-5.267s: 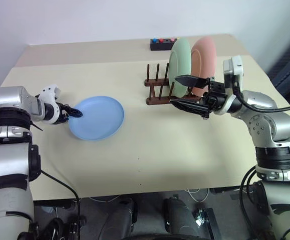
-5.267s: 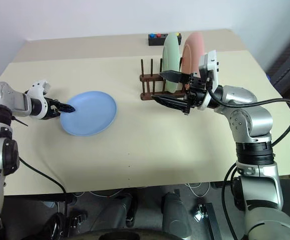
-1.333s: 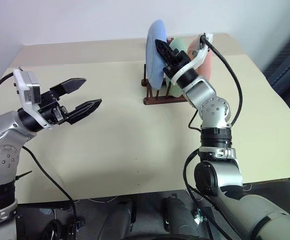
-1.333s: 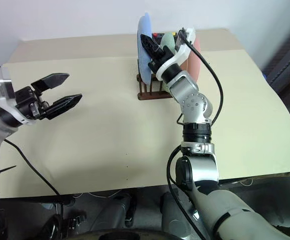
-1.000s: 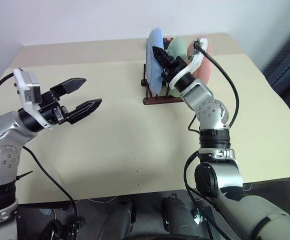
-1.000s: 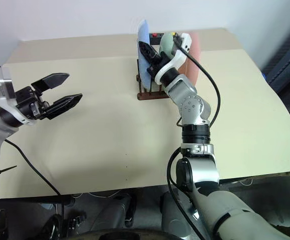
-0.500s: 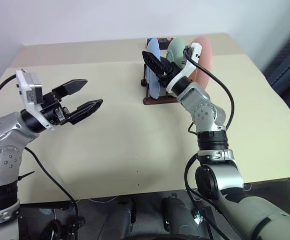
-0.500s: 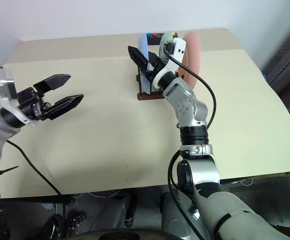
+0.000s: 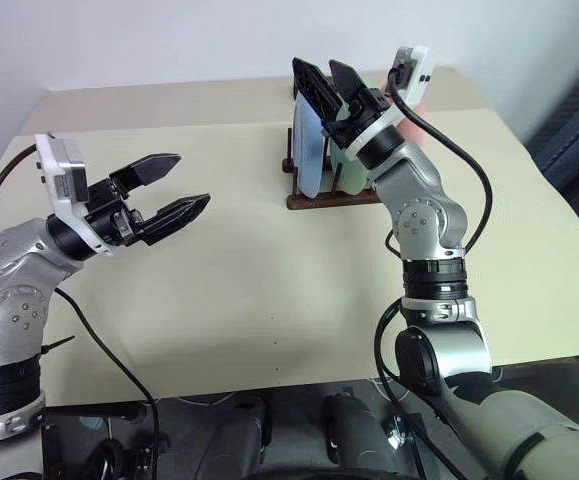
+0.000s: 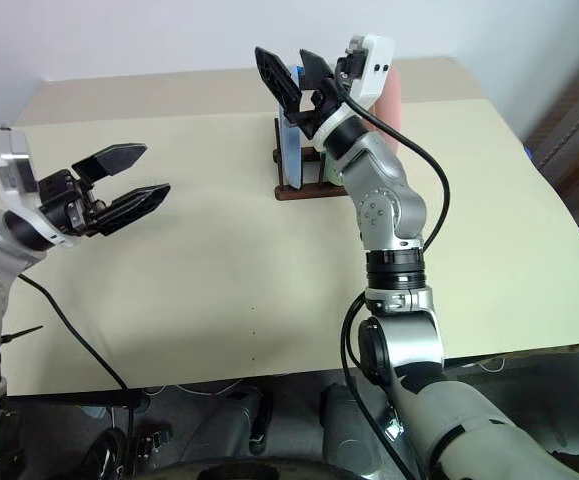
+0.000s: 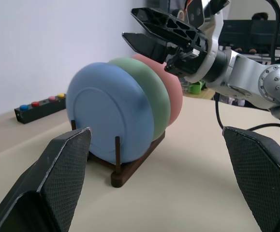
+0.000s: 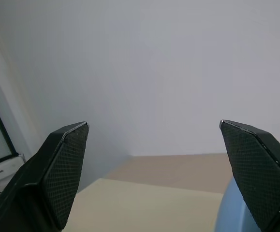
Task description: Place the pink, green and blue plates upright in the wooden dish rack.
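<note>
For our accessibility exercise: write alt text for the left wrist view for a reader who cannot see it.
Blue plate, green plate and pink plate stand upright side by side in a wooden dish rack on a beige table. The open right hand hovers above them, apart from them.

A cream table (image 9: pixel 269 290) carries a dark wooden rack (image 11: pixel 130 162) toward its far side. Three plates stand upright in the rack, side by side: the blue plate (image 11: pixel 108 118) at the end nearest the table's left, the green plate (image 11: pixel 152 92) in the middle, the pink plate (image 11: pixel 174 94) at the other end. Behind the rack, near the far edge, lies a small black box (image 11: pixel 38 107) with coloured buttons on top. The table's surface is split by a seam running across it.
</note>
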You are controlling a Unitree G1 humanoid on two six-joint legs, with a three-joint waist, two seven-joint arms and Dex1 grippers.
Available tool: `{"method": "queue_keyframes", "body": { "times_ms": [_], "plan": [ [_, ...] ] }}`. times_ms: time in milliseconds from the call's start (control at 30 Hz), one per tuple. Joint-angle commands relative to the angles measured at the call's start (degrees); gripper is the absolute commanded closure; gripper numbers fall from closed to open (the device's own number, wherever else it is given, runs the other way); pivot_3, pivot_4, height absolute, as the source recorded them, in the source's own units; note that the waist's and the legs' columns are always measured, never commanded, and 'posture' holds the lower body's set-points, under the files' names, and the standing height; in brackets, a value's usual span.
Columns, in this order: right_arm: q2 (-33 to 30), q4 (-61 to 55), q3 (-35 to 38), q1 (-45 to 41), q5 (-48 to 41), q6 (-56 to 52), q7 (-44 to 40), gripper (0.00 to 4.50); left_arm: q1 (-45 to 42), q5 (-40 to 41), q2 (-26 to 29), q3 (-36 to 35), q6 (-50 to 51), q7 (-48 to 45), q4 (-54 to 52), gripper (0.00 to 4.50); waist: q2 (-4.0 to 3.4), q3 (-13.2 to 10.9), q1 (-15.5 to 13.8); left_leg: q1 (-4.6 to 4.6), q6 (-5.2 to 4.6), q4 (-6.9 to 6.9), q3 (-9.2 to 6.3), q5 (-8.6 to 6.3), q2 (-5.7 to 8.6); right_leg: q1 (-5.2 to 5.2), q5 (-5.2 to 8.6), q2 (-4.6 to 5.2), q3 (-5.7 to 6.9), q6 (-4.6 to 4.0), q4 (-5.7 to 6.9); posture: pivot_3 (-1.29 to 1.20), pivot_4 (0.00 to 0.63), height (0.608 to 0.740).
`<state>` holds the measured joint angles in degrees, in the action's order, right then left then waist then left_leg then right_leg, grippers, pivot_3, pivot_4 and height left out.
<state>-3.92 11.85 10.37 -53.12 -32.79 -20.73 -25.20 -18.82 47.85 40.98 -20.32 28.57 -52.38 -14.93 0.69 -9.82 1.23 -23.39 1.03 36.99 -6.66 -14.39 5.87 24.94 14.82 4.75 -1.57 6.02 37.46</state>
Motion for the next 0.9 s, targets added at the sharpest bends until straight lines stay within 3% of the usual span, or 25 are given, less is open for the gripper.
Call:
{"method": "queue_keyframes", "body": {
  "times_ms": [33, 167, 300, 433, 667, 900],
  "plan": [
    [-0.56, -1.89, 0.63, -0.82, -0.88, 0.68, -0.45, 0.07, -0.94, 0.19, 0.67, -0.30, -0.20, -0.35, -0.55, 0.00, 0.00, 0.00, 0.01, 0.00, 0.00, 0.00, 0.00, 0.00, 0.00, 0.00, 0.00, 0.00, 0.00, 0.00, 0.00, 0.00, 0.150, 0.740],
    [-6.96, -7.37, 1.28, 1.64, -2.68, -0.28, -7.64, 0.07, -0.27, -0.80, 1.81, -0.41, -0.39, -1.00, 0.08, 0.00, 0.00, 0.00, -0.46, 0.00, 0.00, 0.01, -0.01, 0.00, 0.00, -0.02, 0.00, 0.00, 0.01, 0.00, -0.01, 0.00, 0.150, 0.740],
    [-20.13, -16.82, -0.85, 11.17, -6.97, -4.09, -25.95, 0.07, 1.36, -5.75, 2.97, 0.79, -4.10, -2.69, 2.17, 0.00, 0.00, 0.00, -0.62, -0.01, -0.11, 0.02, -0.03, -0.07, 0.04, -0.14, 0.00, -0.02, 0.07, 0.00, -0.19, 0.00, 0.150, 0.740],
    [-30.48, -23.32, -1.83, 19.79, -8.39, -4.75, -37.43, 0.07, 1.52, -6.15, 2.96, 0.82, -6.07, -6.25, 4.57, 0.00, -0.03, -0.02, -0.16, 0.00, -0.49, 0.04, -0.01, -0.28, 0.00, -0.20, 0.00, 0.04, 0.08, 0.01, -0.26, 0.00, 0.150, 0.740],
    [-36.60, -27.69, -1.41, 27.29, -8.41, -2.47, -45.64, 0.07, 8.44, -10.64, 5.43, 2.40, -10.29, -13.11, 3.90, 0.00, -0.08, -0.03, -0.45, 0.06, -0.50, 0.01, 0.06, -0.30, -0.15, -0.22, -0.02, 0.00, 0.03, -0.03, -0.31, 0.00, 0.150, 0.740],
    [-36.50, -30.89, -1.15, 30.73, -8.31, -1.93, -43.75, 0.07, 8.55, -12.30, 5.03, 5.09, -13.86, -15.56, 2.10, 0.00, -0.06, -0.04, -1.65, 0.06, -0.52, 0.11, 0.05, -0.33, -0.14, -0.34, -0.07, 0.06, 0.03, -0.11, -0.39, 0.00, 0.150, 0.740]
  ]
}}
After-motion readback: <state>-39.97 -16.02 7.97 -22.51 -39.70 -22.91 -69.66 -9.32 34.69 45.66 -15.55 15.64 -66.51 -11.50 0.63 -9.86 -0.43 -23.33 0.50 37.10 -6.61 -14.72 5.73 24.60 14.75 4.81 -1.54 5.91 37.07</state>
